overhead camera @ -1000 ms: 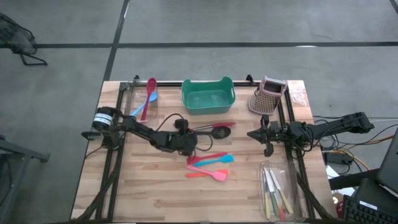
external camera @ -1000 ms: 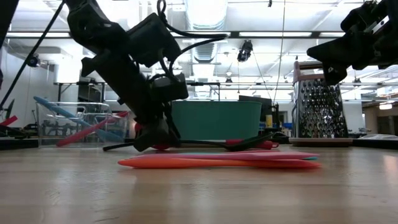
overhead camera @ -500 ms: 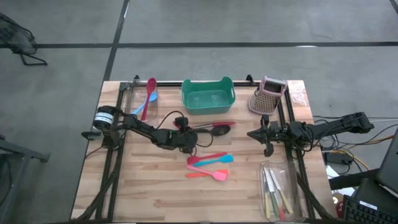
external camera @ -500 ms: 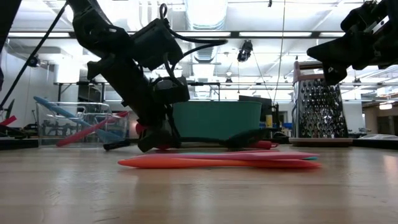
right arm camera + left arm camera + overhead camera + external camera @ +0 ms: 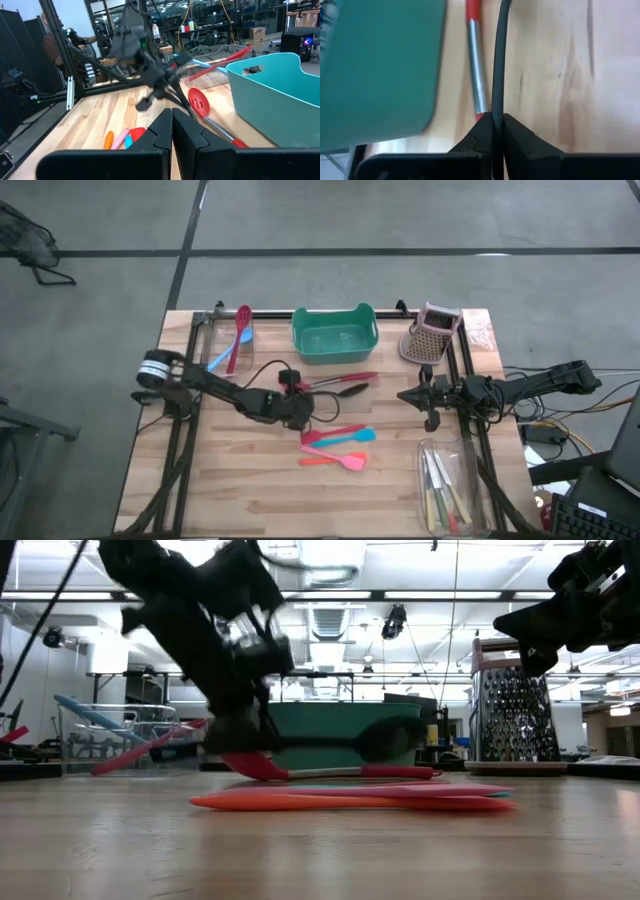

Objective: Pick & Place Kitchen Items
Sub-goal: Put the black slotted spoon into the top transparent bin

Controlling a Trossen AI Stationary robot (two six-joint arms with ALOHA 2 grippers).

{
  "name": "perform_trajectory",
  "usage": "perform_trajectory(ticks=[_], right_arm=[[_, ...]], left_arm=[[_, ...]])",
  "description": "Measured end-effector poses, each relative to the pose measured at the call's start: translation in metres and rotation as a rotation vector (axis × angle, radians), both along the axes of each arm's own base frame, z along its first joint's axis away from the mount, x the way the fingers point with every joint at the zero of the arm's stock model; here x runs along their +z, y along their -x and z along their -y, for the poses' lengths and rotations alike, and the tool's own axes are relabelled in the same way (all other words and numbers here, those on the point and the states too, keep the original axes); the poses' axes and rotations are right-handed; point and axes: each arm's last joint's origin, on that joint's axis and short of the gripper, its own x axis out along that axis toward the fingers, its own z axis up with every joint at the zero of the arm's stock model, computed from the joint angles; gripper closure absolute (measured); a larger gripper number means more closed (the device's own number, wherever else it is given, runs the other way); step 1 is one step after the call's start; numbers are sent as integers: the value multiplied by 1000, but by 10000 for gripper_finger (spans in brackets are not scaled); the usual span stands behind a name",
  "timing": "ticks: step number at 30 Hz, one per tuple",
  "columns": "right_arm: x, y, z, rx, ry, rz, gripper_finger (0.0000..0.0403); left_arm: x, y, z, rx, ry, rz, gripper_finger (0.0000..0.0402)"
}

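Observation:
My left gripper point(image 5: 300, 398) is at the table's middle, in front of the teal tub point(image 5: 334, 335), and is shut on a black slotted spoon point(image 5: 385, 738). A red slotted spoon point(image 5: 198, 104) with a silver and red handle point(image 5: 475, 75) lies flat on the table right beside it. Pink, blue and orange spatulas point(image 5: 337, 446) lie flat nearer the front edge. My right gripper point(image 5: 427, 396) hangs shut above the table's right part, with nothing in it. My left gripper pinches the black spoon's thin handle point(image 5: 496, 90) between its two fingers point(image 5: 480, 131). It comes from the table's left, slanting down, and the handle runs on ahead of the fingers toward the right. The spoon is about level and lifted clear of the table.
A clear box point(image 5: 230, 340) at the back left holds a red and a blue utensil. Another clear box point(image 5: 450, 490) at the front right holds metal pieces with pale handles. A pinkish-framed metal box grater stands at the back right.
My left gripper has taken hold of the black spoon's handle and has risen. The spoon, which lay on the table, now hangs about level above it. The red spoon and the spatulas have stayed where they were.

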Motion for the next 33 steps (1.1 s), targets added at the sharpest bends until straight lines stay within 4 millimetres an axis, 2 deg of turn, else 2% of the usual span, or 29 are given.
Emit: perform_trajectory(ticks=[8,13,17,24,30,33], right_arm=[[0,0,0,0,0,0,394],[0,0,0,0,0,0,394],[0,0,0,0,0,1,394],[0,0,0,0,0,0,394],[0,0,0,0,0,0,394],[0,0,0,0,0,0,394]], left_arm=[[64,36,14,-13,-5,105,379],[102,68,10,39,19,199,379],[124,95,0,179,10,304,378],[146,132,-24,419,-114,414,376],[153,146,-52,652,-140,517,373],[150,148,-65,718,-134,509,372]])
